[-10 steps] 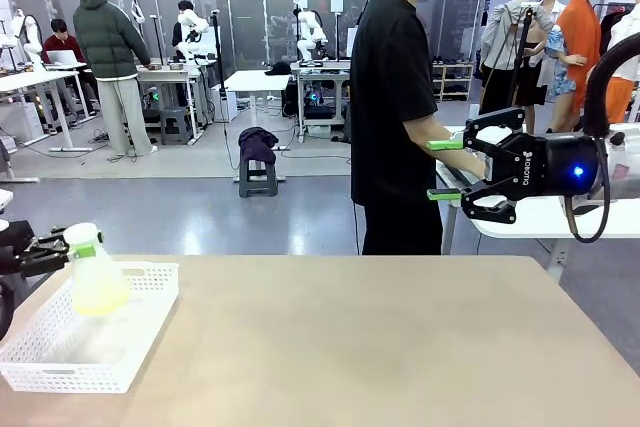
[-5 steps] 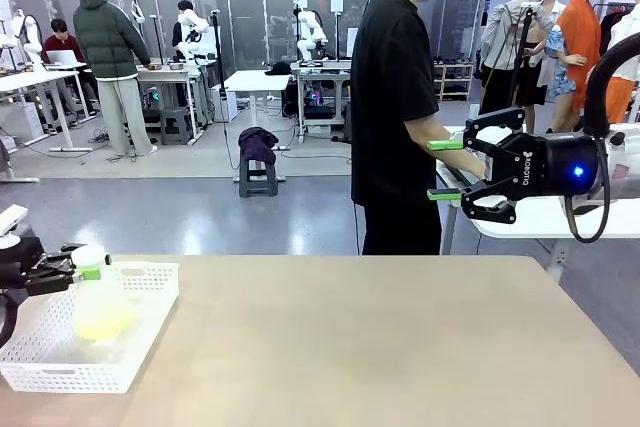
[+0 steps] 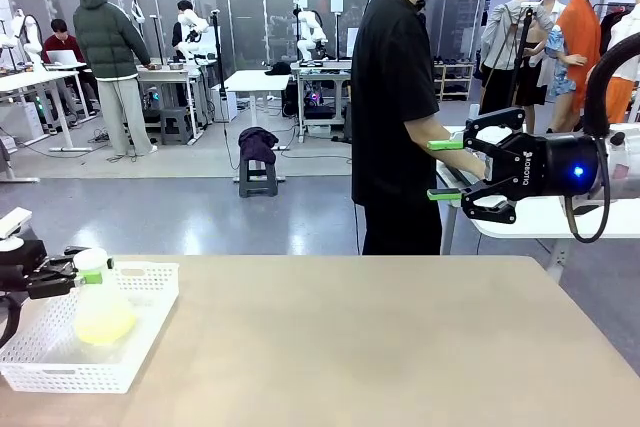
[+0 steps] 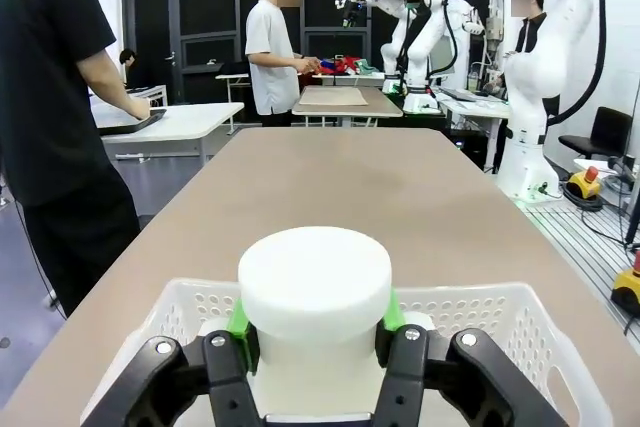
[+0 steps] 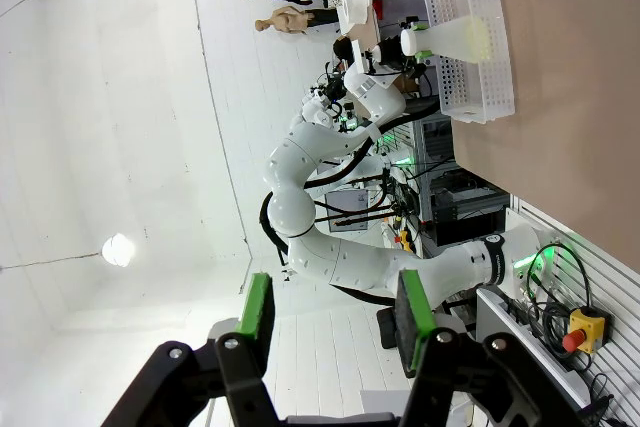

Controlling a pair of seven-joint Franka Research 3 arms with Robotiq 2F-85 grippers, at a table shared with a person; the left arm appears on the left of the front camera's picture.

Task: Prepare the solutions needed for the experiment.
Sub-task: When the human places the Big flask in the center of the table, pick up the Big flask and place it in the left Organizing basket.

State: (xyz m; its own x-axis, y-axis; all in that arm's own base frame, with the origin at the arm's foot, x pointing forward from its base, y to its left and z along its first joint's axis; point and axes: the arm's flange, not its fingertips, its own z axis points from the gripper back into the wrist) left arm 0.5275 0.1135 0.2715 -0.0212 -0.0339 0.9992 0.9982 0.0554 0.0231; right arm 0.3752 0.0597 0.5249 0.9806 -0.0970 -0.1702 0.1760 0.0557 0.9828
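left tool [image 3: 88,272] pinching flask [image 3: 100,307] neck | solutions [image 3: 104,325] below, in basket [image 3: 150,322] | right tool [image 3: 445,169] spread

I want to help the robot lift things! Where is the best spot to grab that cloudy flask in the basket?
By its narrow neck, just under the white cap, probably from the side. The flask stands upright in the white basket with a wide, sloping body; the left gripper pinches it there already.
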